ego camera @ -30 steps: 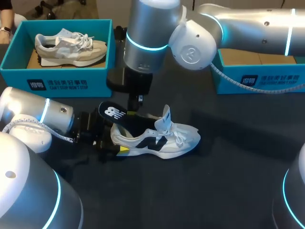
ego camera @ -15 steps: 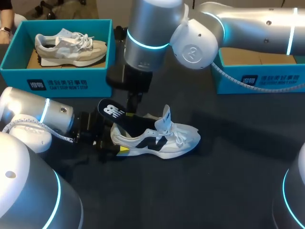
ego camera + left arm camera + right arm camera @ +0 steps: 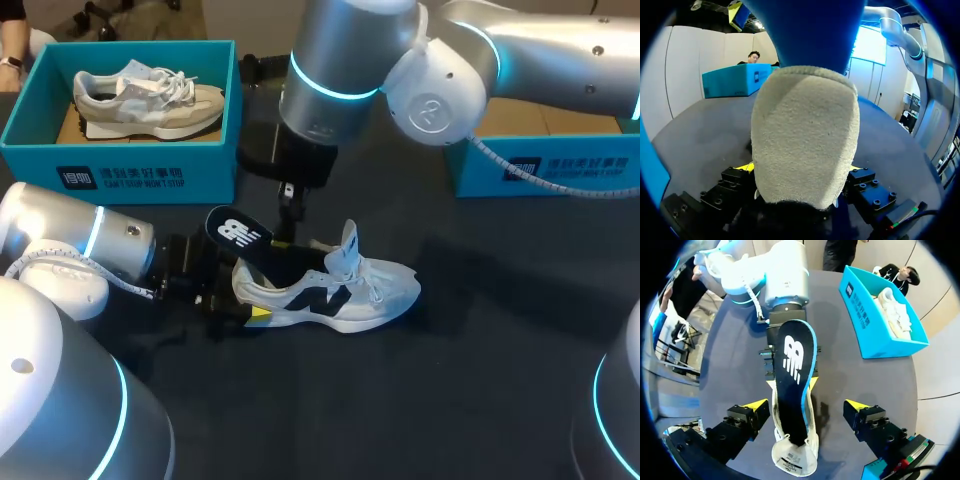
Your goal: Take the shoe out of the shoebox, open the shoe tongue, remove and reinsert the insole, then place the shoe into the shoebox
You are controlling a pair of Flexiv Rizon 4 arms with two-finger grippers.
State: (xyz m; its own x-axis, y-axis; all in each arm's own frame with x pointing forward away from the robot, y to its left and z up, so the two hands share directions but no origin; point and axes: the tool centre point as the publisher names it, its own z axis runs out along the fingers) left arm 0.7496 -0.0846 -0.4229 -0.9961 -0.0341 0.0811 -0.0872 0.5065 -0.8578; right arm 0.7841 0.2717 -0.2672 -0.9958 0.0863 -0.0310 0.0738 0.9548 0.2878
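A white shoe (image 3: pixel 340 292) with a black logo lies on its sole at the middle of the dark table, tongue (image 3: pixel 347 245) raised. My left gripper (image 3: pixel 243 302) is shut on its heel, which fills the space between the fingers (image 3: pixel 802 140). A dark insole (image 3: pixel 240 240) sticks up and back out of the heel opening. My right gripper (image 3: pixel 289 222) hangs just above the insole, open. In the right wrist view the insole (image 3: pixel 794 375) lies between the spread yellow tips of the right gripper (image 3: pixel 807 406) and touches neither.
A teal shoebox (image 3: pixel 120 165) at the back left holds a second, grey-white shoe (image 3: pixel 145 95). Another teal shoebox (image 3: pixel 545 168) stands at the back right, partly behind my right arm. The near half of the table is bare dark cloth.
My right gripper has opened and let go of the insole. The insole stays propped in the heel. The left arm and shoe have not moved.
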